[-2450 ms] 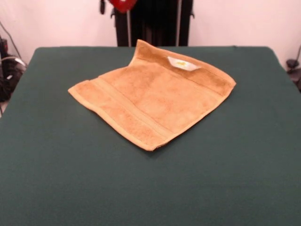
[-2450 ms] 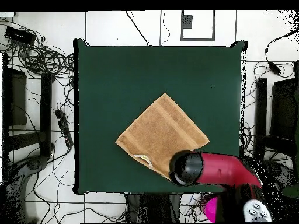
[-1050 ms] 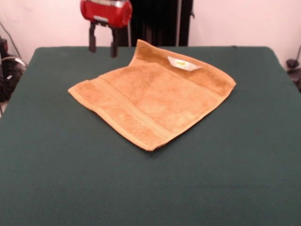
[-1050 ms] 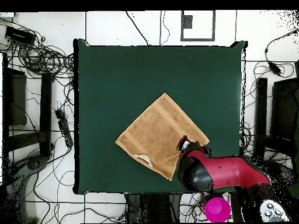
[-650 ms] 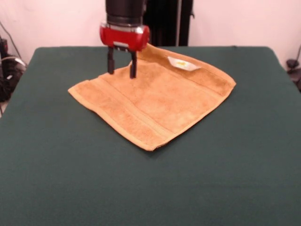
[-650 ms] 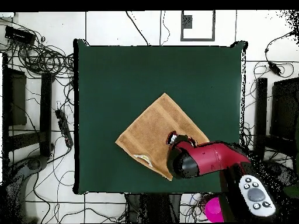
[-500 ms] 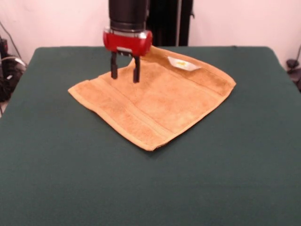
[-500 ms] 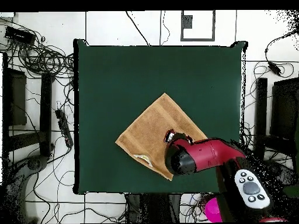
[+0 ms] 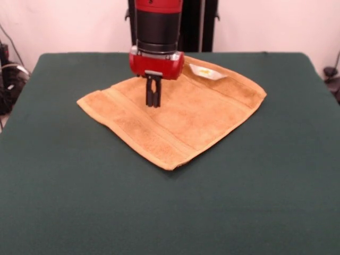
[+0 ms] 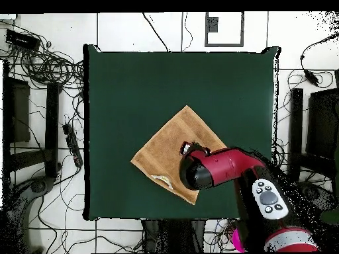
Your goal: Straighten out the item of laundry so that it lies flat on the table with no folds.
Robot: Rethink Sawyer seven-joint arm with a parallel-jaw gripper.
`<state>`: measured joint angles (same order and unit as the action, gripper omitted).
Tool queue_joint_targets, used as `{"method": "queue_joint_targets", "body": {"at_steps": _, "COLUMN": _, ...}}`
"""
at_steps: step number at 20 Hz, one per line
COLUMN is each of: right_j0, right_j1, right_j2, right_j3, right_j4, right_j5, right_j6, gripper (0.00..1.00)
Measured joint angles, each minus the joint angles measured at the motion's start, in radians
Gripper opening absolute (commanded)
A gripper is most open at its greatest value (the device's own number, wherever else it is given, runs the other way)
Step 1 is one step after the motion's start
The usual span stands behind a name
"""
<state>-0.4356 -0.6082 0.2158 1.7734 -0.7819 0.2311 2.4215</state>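
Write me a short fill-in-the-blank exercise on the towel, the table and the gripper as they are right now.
1. The towel lies on a table covered in dark ____ cloth.
2. The gripper hangs above the ____.
3. In the front view the gripper's two fingers are pressed ____.
4. The small tag on the towel is white and ____.

Missing words: green; towel; together; yellow
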Motion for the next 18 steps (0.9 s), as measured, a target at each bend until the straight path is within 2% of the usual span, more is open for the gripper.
{"method": "queue_joint_targets", "body": {"at_steps": 10, "right_j0": 0.045, "right_j1": 0.009, "right_j2": -0.045, "right_j3": -0.058, "right_j4": -0.005, "right_j5": -0.067, "right_j6": 0.000, "gripper": 0.00}}
{"method": "queue_joint_targets", "body": {"at_steps": 18, "right_j0": 0.063, "right_j1": 0.100, "right_j2": -0.088, "right_j3": -0.149, "right_j4": -0.005, "right_j5": -0.097, "right_j6": 0.000, "gripper": 0.00}}
